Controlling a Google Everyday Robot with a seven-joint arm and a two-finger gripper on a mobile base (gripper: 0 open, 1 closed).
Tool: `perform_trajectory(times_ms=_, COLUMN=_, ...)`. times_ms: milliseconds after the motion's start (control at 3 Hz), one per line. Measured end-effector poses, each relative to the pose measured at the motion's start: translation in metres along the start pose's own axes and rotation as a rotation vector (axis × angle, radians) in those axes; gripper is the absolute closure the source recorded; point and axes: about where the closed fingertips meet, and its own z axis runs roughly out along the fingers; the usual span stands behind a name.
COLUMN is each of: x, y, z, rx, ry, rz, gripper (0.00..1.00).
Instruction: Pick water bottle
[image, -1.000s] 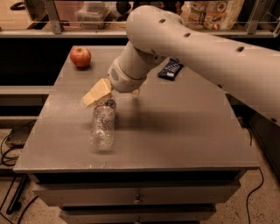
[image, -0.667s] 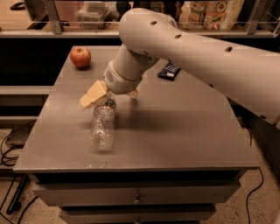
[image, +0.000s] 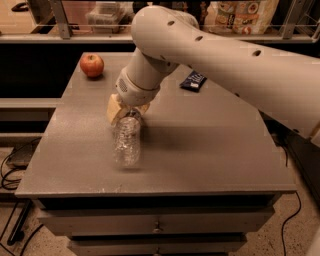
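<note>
Caught mid-approach, at the grasping step. Found the water bottle (image: 126, 142) lying on its side on the grey table (image: 210, 150), left of the middle, neck end pointing toward the back and base toward the front edge. Saw the gripper (image: 126, 111) down low at that neck end, touching or all but touching the bottle, hung from the thick pale arm (image: 225, 65) reaching in from the right. Found the gripper partly open and closing, but could not tell whether it had any real hold on the bottle; judged nothing lifted, since the bottle lay flat on the tabletop.

Called next, by this reading, for a firm close around the neck or shoulder and then a straight lift; worth minding that thin, crinkled plastic may give or roll sideways under a loose pinch.

Counted one water bottle, one red apple (image: 92, 65) at the far left corner, well apart from the bottle, one dark snack packet (image: 193, 80) behind the arm, one table, one gripper.
</note>
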Motion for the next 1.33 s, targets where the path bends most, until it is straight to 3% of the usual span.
perform_trajectory(times_ms=333, x=-0.001, y=0.0, z=-0.001, rx=0.0, ry=0.0, rz=0.0, gripper=0.84)
perform_trajectory(times_ms=667, x=-0.013, y=-0.005, z=-0.024, rx=0.024, ry=-0.035, rz=-0.033, gripper=1.0)
perform_trajectory(times_ms=1000, x=-0.031, y=-0.025, z=-0.066, rx=0.027, ry=-0.113, rz=-0.075, gripper=1.0)
perform_trajectory(times_ms=1333, x=-0.05, y=-0.07, z=-0.133, rx=0.001, ry=-0.234, rz=-0.16, gripper=1.0)
